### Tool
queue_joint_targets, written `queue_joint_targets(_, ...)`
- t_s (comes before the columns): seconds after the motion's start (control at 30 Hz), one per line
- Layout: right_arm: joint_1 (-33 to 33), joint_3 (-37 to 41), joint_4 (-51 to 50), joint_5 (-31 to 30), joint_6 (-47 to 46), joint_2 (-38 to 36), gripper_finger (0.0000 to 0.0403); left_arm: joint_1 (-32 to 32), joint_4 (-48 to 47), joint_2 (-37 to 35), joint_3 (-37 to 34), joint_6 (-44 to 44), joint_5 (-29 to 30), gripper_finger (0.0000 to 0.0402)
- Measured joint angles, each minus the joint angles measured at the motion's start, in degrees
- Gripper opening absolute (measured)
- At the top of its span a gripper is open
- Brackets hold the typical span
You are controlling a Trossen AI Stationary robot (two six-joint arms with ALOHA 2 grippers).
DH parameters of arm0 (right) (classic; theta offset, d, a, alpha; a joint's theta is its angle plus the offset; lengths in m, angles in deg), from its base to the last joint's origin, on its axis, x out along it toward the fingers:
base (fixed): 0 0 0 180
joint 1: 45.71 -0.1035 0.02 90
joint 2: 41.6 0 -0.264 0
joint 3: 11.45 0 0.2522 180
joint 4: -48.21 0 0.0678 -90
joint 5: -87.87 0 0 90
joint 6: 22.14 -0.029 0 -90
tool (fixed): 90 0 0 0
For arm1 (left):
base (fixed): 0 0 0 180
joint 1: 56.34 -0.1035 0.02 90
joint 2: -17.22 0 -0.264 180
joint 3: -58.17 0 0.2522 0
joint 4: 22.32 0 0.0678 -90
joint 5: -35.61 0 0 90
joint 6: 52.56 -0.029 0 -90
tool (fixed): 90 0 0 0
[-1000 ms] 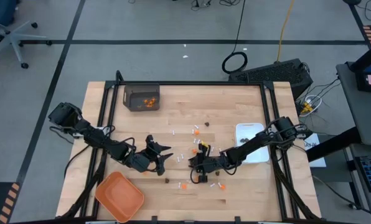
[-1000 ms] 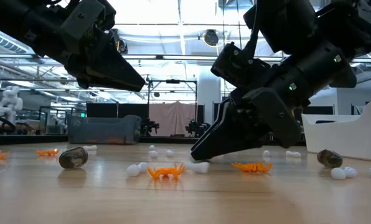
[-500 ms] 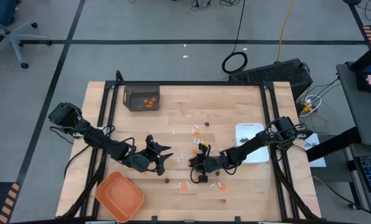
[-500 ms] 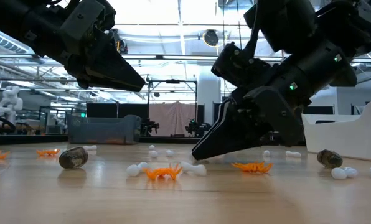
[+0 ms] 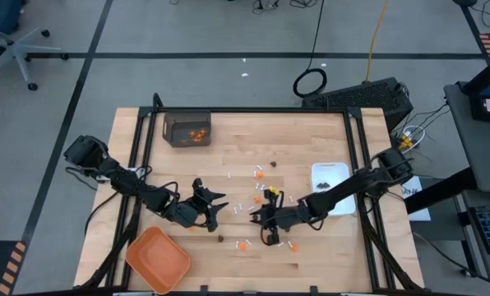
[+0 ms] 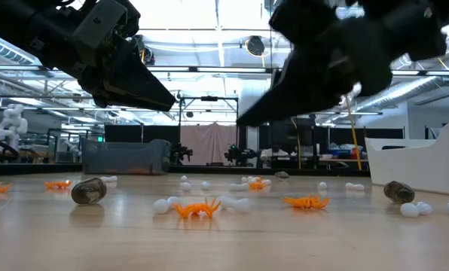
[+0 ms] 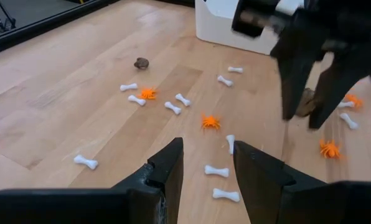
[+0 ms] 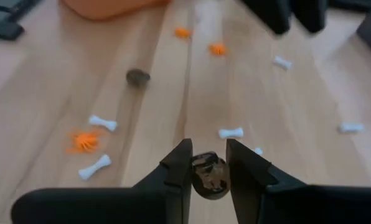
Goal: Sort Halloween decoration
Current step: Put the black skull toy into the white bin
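The dark brown-black bit (image 8: 209,175) sits clamped between the fingertips of the right gripper (image 8: 209,163), lifted clear of the desk (image 5: 311,131) at the centre of the high view. The right fingers are clenched on this piece; in the low view the right gripper (image 6: 285,105) hangs above the scattered items with clear air beneath it.

The remaining Halloween decoration lies loose around the desk centre: orange bits (image 6: 197,208), small white sticks (image 7: 217,170) and a further dark piece (image 6: 88,190). Some orange pieces already lie in the dark bin (image 5: 186,129) at the upper left of the desk.

The white rectangular dish (image 5: 330,177) stands at the right edge of the desk, behind the right gripper along its own arm, and appears to hold dark pieces. Judged from this, the coming move turns on carrying the held bit rightward to that dish; the right arm is the nearer one. The bit is roundish, so no long axis governs its release.

The left gripper (image 7: 207,160) waits left of centre, fingers apart and empty. The orange tray (image 5: 158,256) lies at the lower left.
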Motion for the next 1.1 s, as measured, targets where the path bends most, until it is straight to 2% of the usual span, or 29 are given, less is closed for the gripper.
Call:
queue_joint_targets(0.23, -1.64, 0.0, -3.26, -0.07, 4.23, -7.17, 0.0063, 0.0, 0.28, 0.0, 0.0, 0.11, -0.11, 0.0138)
queue_joint_targets(0.47, -4.47, -0.04, -6.41, -0.13, 17.5, -12.66, 0.0063, 0.31, 0.26, 0.0, 0.0, 3.04, -0.24, 0.0138)
queue_joint_targets(0.7, -6.42, -0.04, -8.5, -3.37, 35.12, -13.48, 0.0063, 2.09, 0.78, 0.0, -0.02, 4.61, -0.31, 0.0138)
queue_joint_targets(1.1, -6.52, -0.04, -9.7, -5.07, 47.09, -13.48, 0.0063, 2.17, 0.71, 0.0, -0.02, 4.49, 0.17, 0.0138)
